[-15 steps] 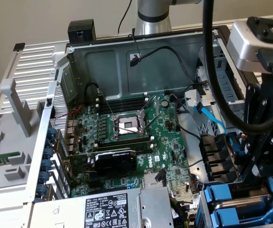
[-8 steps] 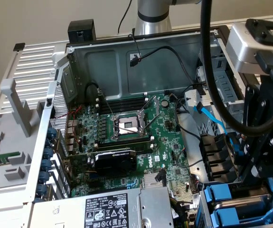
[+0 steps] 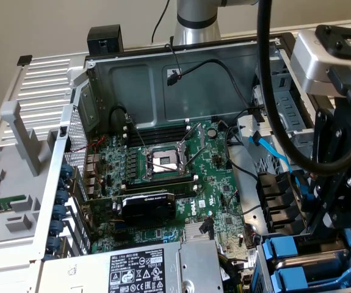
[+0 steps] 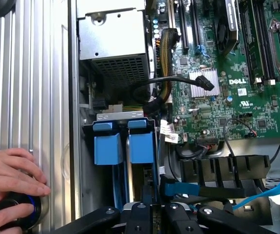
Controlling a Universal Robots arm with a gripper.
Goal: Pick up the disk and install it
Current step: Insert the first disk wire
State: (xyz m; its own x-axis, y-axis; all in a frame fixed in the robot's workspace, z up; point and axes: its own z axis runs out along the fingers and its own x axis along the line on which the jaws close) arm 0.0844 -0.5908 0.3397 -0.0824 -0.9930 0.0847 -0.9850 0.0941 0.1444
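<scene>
The disk (image 4: pixel 142 148) stands on edge in the drive bay, its bright blue carrier end facing the power supply, with a thin silver edge running back toward my gripper. My gripper (image 4: pixel 144 208) sits right over the disk's near end, jaws drawn close together on it. A second blue-carrier drive (image 4: pixel 105 148) sits in the slot beside it. In the exterior view my black gripper (image 3: pixel 337 213) hangs at the right, just above the two blue carriers (image 3: pixel 288 250) in the case's corner.
The open case holds the green motherboard (image 3: pixel 163 183) and the grey power-supply box (image 3: pixel 144 268). A blue cable (image 3: pixel 273 152) and black cables run beside the bay. A person's hand (image 4: pixel 10 170) rests on a black knob (image 4: pixel 13 209) on the ribbed panel.
</scene>
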